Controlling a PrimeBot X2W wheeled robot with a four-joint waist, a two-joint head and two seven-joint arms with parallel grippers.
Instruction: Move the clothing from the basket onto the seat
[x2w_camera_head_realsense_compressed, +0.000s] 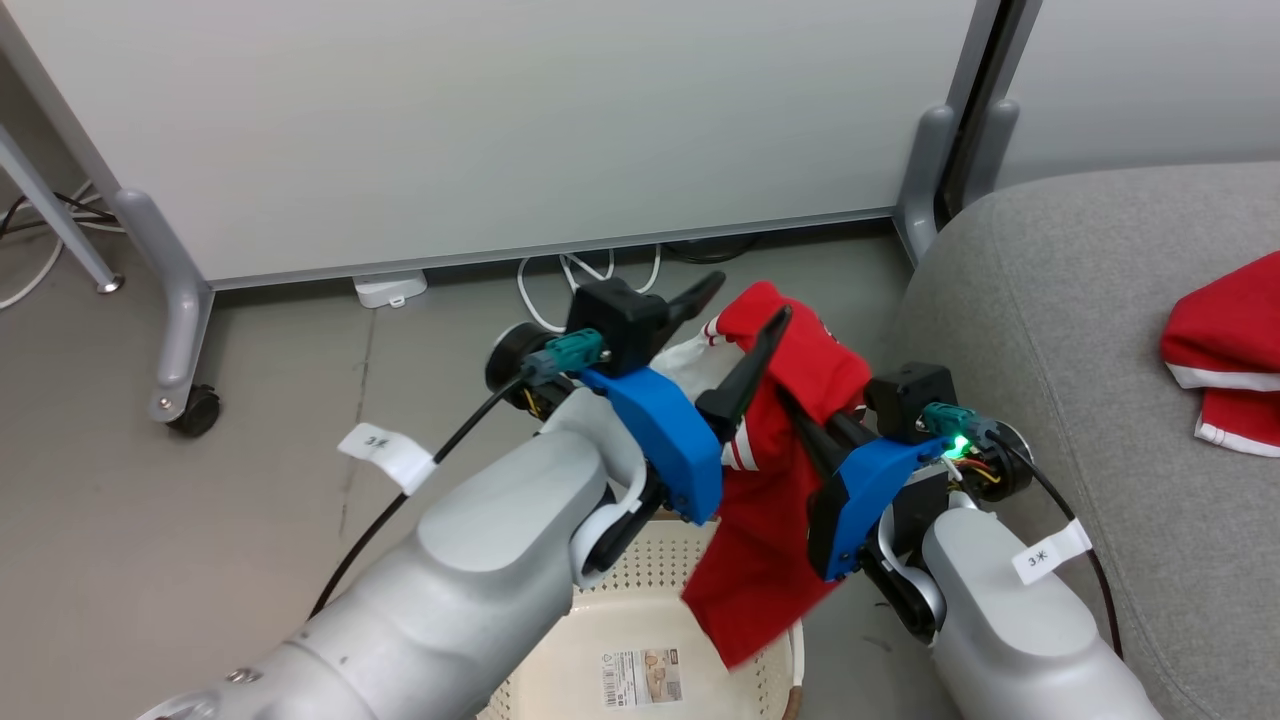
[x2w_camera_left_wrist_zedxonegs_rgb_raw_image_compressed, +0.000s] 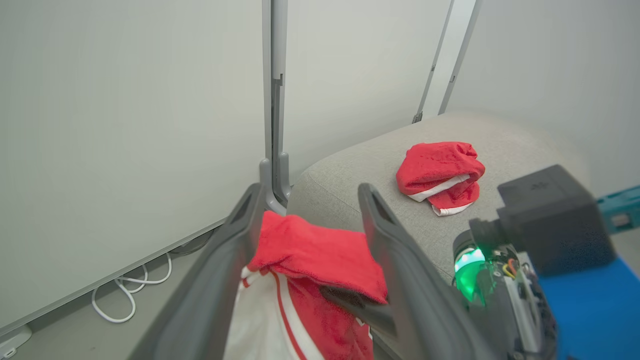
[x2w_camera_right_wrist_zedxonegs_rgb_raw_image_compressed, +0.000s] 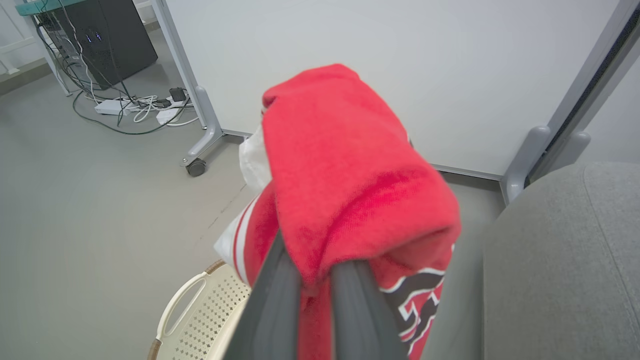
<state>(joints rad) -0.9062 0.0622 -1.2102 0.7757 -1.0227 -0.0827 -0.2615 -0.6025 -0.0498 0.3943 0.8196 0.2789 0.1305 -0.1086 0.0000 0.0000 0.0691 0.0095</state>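
A red garment (x2w_camera_head_realsense_compressed: 790, 480) with white trim and black-and-white numerals hangs in the air above the cream basket (x2w_camera_head_realsense_compressed: 650, 560). My right gripper (x2w_camera_head_realsense_compressed: 800, 415) is shut on its bunched upper part; its closed fingers (x2w_camera_right_wrist_zedxonegs_rgb_raw_image_compressed: 280, 300) run up under the cloth (x2w_camera_right_wrist_zedxonegs_rgb_raw_image_compressed: 350, 180). To the left of it, my left gripper (x2w_camera_head_realsense_compressed: 745, 300) stands open, its fingers (x2w_camera_left_wrist_zedxonegs_rgb_raw_image_compressed: 235, 235) either side of the same garment (x2w_camera_left_wrist_zedxonegs_rgb_raw_image_compressed: 315, 250) with a gap. A second red garment (x2w_camera_head_realsense_compressed: 1225, 340) lies folded on the grey seat (x2w_camera_head_realsense_compressed: 1050, 300), and appears as a bundle (x2w_camera_left_wrist_zedxonegs_rgb_raw_image_compressed: 440, 172) in the left wrist view.
A white partition on castors (x2w_camera_head_realsense_compressed: 190, 410) stands behind, with white cables (x2w_camera_head_realsense_compressed: 580, 275) on the floor under it. A dark computer case (x2w_camera_right_wrist_zedxonegs_rgb_raw_image_compressed: 115, 40) and more cables sit far left. The basket's handle (x2w_camera_right_wrist_zedxonegs_rgb_raw_image_compressed: 182, 305) is below the right gripper. Grey floor lies left of the basket.
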